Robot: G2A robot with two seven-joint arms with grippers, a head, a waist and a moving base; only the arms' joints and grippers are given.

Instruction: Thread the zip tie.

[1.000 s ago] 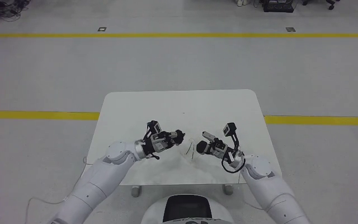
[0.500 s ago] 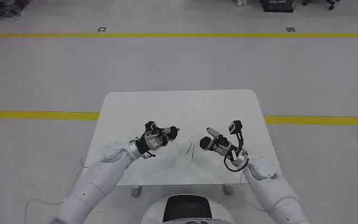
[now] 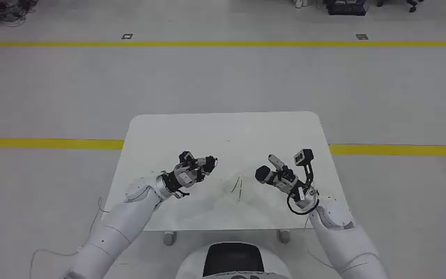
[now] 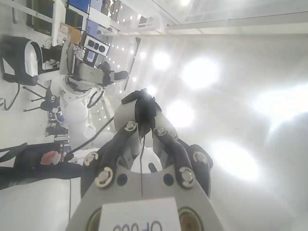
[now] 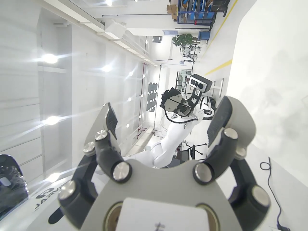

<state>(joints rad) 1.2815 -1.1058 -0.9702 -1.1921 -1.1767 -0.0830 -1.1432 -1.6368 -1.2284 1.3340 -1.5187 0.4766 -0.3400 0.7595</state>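
Table (image 3: 174,132), white top, both arms over its near half.

Zip tie (image 3: 237,187): thin dark lines lying flat on the table near the near edge, about midway between the two grippers and touching neither.

Left gripper (image 3: 208,161): held above the table, left of the zip tie and a little farther from the near edge. Left wrist view shows its (image 4: 144,99) jaws pressed together at the tips. A thin dark strand (image 4: 142,159) runs from between the tips back toward the palm and looks pinched there. Cannot tell whether it is a second tie.

Right gripper (image 3: 265,166): above the table, right of the zip tie, well apart from the left gripper. Right wrist view shows its (image 5: 166,111) jaws spread wide, the ridged pads (image 5: 112,121) bare with nothing between them.
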